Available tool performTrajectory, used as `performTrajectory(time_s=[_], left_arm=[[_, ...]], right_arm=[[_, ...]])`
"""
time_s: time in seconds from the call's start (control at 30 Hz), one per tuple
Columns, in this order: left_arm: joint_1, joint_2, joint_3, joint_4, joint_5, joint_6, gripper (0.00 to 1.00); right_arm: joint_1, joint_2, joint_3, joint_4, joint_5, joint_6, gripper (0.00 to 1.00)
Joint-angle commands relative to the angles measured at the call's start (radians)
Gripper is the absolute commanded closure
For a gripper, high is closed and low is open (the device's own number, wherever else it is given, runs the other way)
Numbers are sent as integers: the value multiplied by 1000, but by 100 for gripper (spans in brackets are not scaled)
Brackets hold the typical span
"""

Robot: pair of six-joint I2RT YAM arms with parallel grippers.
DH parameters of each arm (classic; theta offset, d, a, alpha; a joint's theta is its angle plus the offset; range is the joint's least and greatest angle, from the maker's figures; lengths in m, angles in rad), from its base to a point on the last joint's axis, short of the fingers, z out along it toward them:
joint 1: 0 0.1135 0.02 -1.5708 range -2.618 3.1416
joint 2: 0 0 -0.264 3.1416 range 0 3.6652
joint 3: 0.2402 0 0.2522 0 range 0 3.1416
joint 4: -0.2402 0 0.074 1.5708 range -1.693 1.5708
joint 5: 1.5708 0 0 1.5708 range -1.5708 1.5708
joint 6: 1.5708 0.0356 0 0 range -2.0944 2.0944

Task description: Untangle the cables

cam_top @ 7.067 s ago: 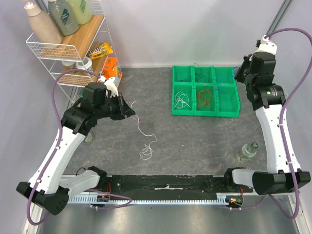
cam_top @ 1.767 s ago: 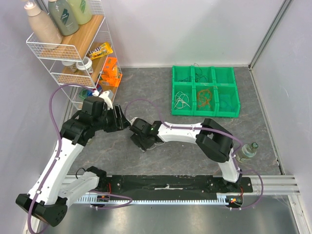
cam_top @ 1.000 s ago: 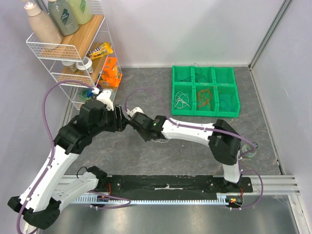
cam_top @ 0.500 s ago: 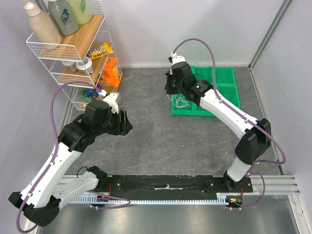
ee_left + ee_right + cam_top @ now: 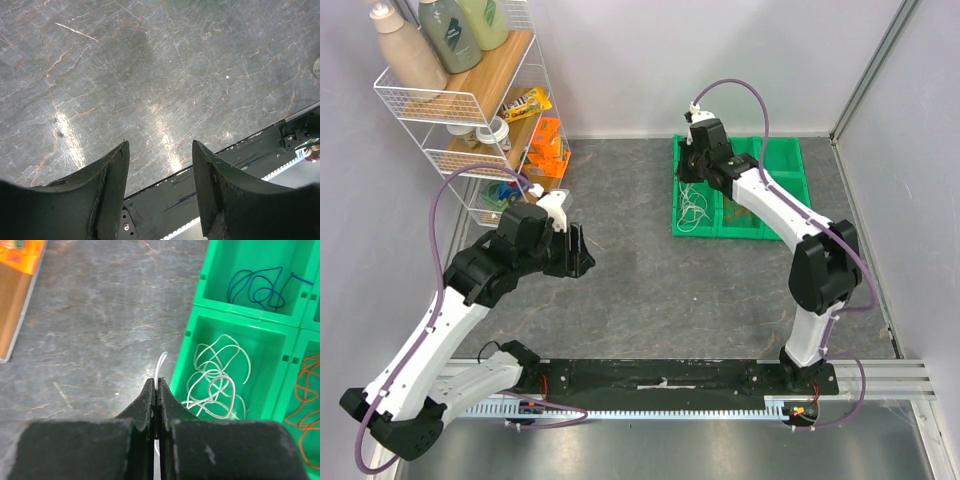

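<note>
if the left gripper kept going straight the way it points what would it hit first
Most likely the bare grey tabletop: the open left gripper points down at it with nothing in the way. How far off is unclear.

The grey marbled counter (image 5: pixel 650 290) carries a green compartment tray (image 5: pixel 790 150), set toward its far right side.

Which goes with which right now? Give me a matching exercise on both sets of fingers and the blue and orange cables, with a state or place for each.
1. left fingers
2. right fingers
3. blue cable
4. orange cable

A. green bin compartment right of the white bunch
B. shut on a white cable
C. open above the table, holding nothing
D. bin compartment beyond the white bunch

Pairs: 1-C, 2-B, 3-D, 4-A
</note>
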Motion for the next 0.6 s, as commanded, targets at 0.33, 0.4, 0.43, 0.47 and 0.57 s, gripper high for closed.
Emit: performTrajectory(time_s=[0.33, 0.4, 0.43, 0.47, 0.57], left_arm=[[-5, 34, 66, 0, 32, 13, 41], [-4, 43, 66, 3, 38, 10, 41], [-4, 48, 66, 4, 41, 8, 41], [-5, 48, 66, 6, 42, 8, 41], [-4, 54, 64, 4, 42, 7, 41]], right_arm=[[-26, 244, 110, -76, 62, -136, 89], [-26, 267, 197, -166, 63, -146, 79], [-26, 269, 230, -189, 71, -148, 74], [-26, 266, 256, -217, 75, -151, 69], [-26, 243, 307, -284, 72, -162, 55]])
